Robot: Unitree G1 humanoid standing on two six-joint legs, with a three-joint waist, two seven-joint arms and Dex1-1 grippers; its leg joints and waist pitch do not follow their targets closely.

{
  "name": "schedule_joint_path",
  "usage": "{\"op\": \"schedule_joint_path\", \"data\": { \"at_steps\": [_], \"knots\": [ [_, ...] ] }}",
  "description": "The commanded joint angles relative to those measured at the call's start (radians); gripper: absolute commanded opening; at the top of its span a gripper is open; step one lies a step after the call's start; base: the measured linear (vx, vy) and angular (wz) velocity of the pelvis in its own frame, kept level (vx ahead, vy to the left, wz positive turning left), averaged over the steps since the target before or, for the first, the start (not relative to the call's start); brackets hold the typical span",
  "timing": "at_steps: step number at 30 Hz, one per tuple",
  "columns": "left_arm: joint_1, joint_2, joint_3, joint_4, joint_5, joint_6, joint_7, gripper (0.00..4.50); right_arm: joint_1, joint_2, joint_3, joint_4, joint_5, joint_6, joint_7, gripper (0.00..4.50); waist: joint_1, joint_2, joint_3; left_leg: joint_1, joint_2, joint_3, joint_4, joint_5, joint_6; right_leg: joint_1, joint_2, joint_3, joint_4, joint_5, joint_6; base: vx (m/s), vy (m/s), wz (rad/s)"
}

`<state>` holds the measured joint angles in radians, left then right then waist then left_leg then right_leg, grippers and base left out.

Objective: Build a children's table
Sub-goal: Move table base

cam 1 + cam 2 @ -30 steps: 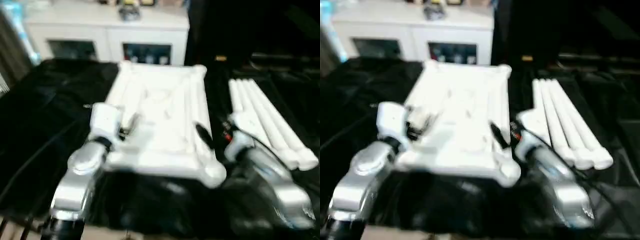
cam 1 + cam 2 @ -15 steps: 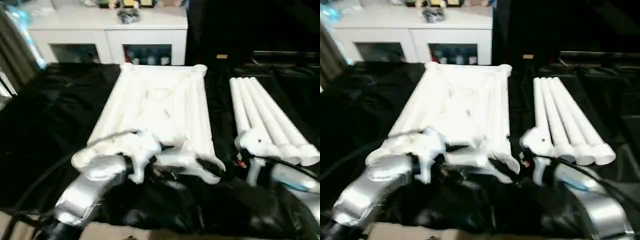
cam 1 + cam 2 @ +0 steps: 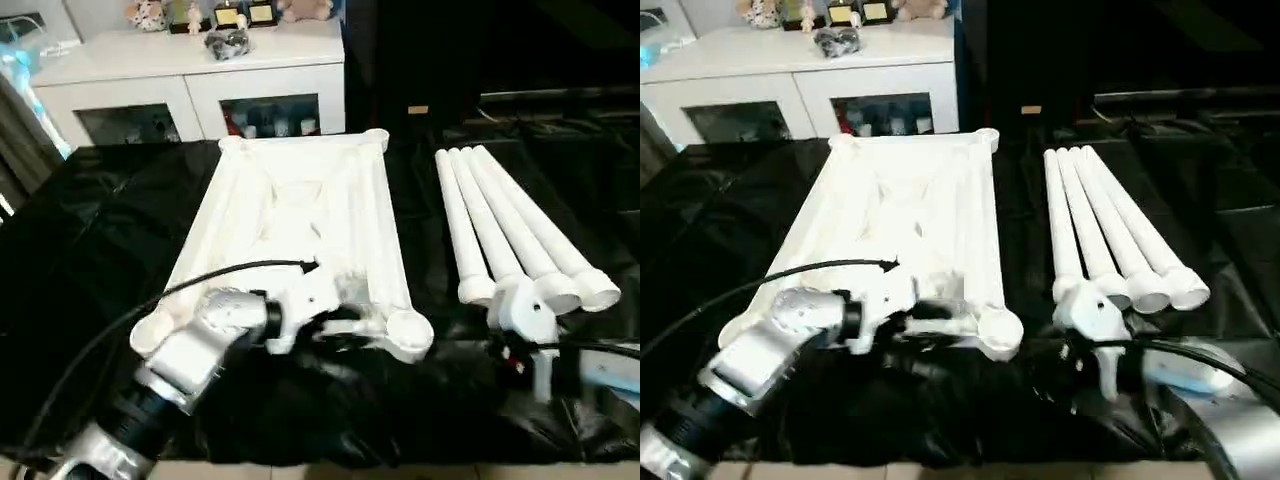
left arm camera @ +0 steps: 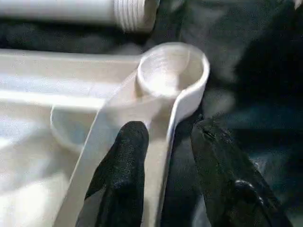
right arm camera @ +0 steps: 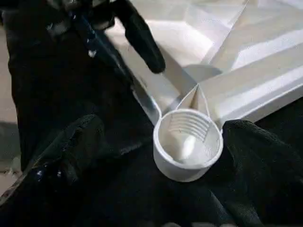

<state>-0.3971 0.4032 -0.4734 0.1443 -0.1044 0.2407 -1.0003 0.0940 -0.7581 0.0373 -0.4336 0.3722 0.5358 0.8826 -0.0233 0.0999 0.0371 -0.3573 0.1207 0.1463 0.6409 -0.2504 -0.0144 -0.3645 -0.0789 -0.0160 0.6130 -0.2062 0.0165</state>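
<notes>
Tabletop, white and turned with its ribbed underside up, lies in the middle of the frame on the black-covered surface. Its near edge is low in the picture, and its far edge reaches toward the upper middle.

Nearest, at the lower left, the silver left arm comes in with a black cable over it. The left pincer is at the near edge of the tabletop, close to the near right corner socket. In the left wrist view its two black fingers are spread apart, one over the white rim and one over the black cloth outside it, so the rim stands between them. I cannot tell if they touch the plastic.

At the lower right the right pincer is open. In the right wrist view its two fingers stand on both sides of this round, threaded socket without clear contact.

A little farther, at the right of the frame, four white legs lie side by side on the cloth, apart from the tabletop.

Farthest, at the upper left, a white cabinet with glass doors carries small objects on its top.
</notes>
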Motion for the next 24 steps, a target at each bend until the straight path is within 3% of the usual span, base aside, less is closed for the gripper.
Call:
{"op": "schedule_joint_path", "data": {
  "at_steps": [1,5,6,7,10,13,16,19,24],
  "knots": [
    [-0.019,0.015,-0.009,0.017,0.015,-0.008,-0.020,1.34,0.001,-0.006,0.009,-0.030,-0.003,0.007,0.010,4.50,0.005,-0.023,-0.045,-0.010,0.087,-0.041,-0.093,-0.124,0.099,0.035,-0.072,0.034,-0.079,-0.180,-0.257,0.055,0.004,0.01],
    [-0.036,0.028,-0.029,0.069,0.053,-0.039,-0.030,0.97,-0.007,-0.016,0.013,-0.025,-0.002,0.010,0.025,4.50,0.012,-0.017,-0.055,-0.008,0.091,-0.040,-0.084,-0.043,0.139,0.038,-0.073,0.029,-0.063,-0.020,-0.292,0.026,0.004,0.00],
    [-0.036,0.028,-0.029,0.069,0.053,-0.039,-0.030,0.90,-0.007,-0.016,0.013,-0.025,-0.002,0.010,0.025,4.50,0.015,-0.017,-0.058,-0.009,0.091,-0.039,-0.080,-0.001,0.162,0.037,-0.074,0.028,-0.057,0.046,-0.304,0.000,0.000,0.00],
    [-0.039,0.030,-0.032,0.076,0.059,-0.045,-0.032,0.90,-0.008,-0.019,0.014,-0.025,0.000,0.012,0.027,4.50,0.016,-0.020,-0.058,-0.009,0.091,-0.038,-0.079,0.004,0.167,0.037,-0.074,0.028,-0.057,0.052,-0.306,0.000,0.000,0.00],
    [-0.053,0.033,-0.039,0.110,0.076,-0.063,-0.038,0.53,-0.015,-0.028,0.022,-0.026,0.005,0.013,0.036,4.50,0.023,-0.019,-0.051,-0.008,0.092,-0.035,-0.084,-0.045,0.164,0.035,-0.075,0.029,-0.065,-0.011,-0.309,0.000,0.000,0.00],
    [-0.064,0.032,-0.032,0.129,0.075,-0.068,-0.053,0.38,-0.027,-0.031,0.030,-0.025,0.011,0.016,0.042,4.50,0.026,-0.021,-0.043,-0.003,0.095,-0.034,-0.095,-0.149,0.108,0.034,-0.076,0.033,-0.074,-0.148,-0.297,0.000,0.000,0.00],
    [-0.064,0.033,-0.023,0.131,0.069,-0.064,-0.066,0.16,-0.038,-0.026,0.036,-0.022,0.009,0.019,0.044,4.50,0.020,-0.022,-0.040,-0.006,0.095,-0.036,-0.100,-0.179,0.087,0.033,-0.075,0.033,-0.075,-0.180,-0.287,0.000,0.000,0.00],
    [-0.052,0.030,-0.002,0.119,0.053,-0.048,-0.059,0.04,-0.050,-0.019,0.044,-0.016,0.003,0.017,0.045,4.50,0.013,-0.021,-0.042,-0.009,0.095,-0.038,-0.100,-0.171,0.079,0.035,-0.077,0.033,-0.074,-0.170,-0.283,0.000,0.000,0.00],
    [0.005,0.028,0.043,0.034,0.056,0.032,0.032,0.04,-0.058,-0.012,0.050,-0.020,0.002,0.019,0.033,4.50,0.005,-0.019,-0.043,-0.011,0.095,-0.038,-0.097,-0.144,0.095,0.038,-0.078,0.033,-0.072,-0.114,-0.296,0.000,0.000,0.00]
  ]
}}
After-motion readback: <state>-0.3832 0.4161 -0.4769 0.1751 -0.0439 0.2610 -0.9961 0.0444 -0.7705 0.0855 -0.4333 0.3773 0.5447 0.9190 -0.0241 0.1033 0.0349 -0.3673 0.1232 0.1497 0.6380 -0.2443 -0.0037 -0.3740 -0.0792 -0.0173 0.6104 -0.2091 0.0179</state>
